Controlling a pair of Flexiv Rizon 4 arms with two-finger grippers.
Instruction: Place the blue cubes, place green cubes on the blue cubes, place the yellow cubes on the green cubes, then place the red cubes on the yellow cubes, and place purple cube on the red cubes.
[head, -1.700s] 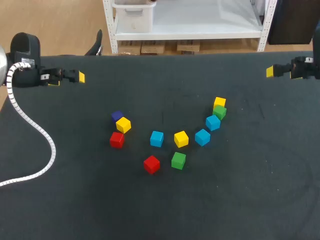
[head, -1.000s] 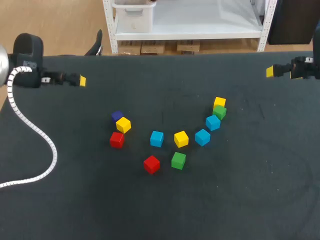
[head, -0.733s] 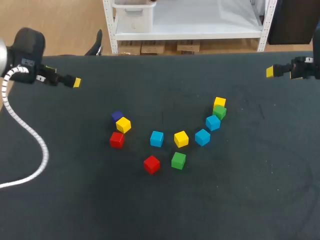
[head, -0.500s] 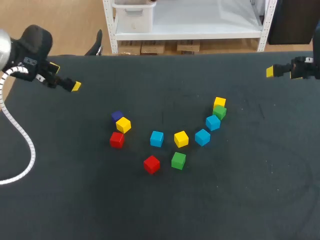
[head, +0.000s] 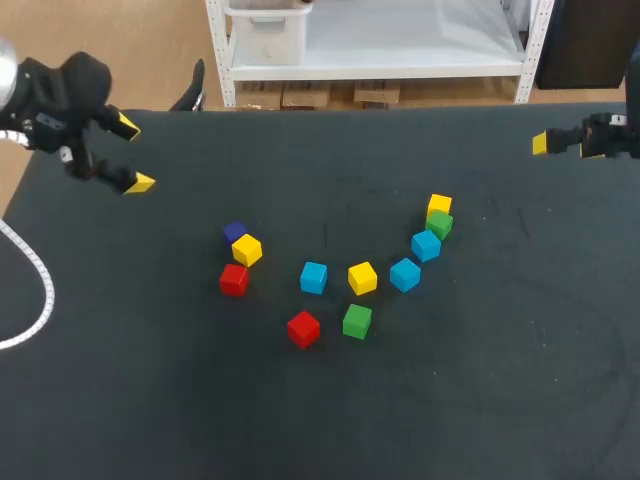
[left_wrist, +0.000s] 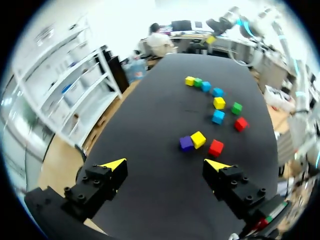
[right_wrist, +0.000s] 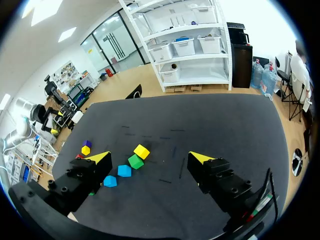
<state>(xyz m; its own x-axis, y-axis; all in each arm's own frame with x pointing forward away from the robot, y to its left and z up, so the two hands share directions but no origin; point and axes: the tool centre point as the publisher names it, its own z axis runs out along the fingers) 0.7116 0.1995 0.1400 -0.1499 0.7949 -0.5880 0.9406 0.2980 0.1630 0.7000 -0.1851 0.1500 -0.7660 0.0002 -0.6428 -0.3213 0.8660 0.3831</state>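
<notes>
At the far left corner of the table (head: 300, 430) the left gripper (head: 132, 154) is held with its fingers spread wide and nothing between them. Left of the middle, a purple cube (head: 235, 232) is touched by a yellow cube (head: 247, 250), and a red cube (head: 234, 279) is set just nearer the front edge. Around the middle, a blue cube (head: 314, 277), a second red (head: 303, 328), a green cube (head: 357, 321) and a second yellow (head: 362, 277) are scattered apart. To their right, a close row is formed by a second blue (head: 405, 274), a third blue (head: 426, 244), a second green (head: 439, 224) and a third yellow (head: 439, 206), the last two touching. At the right edge, near the far corner, the right gripper (right_wrist: 150, 159) is held spread and empty.
</notes>
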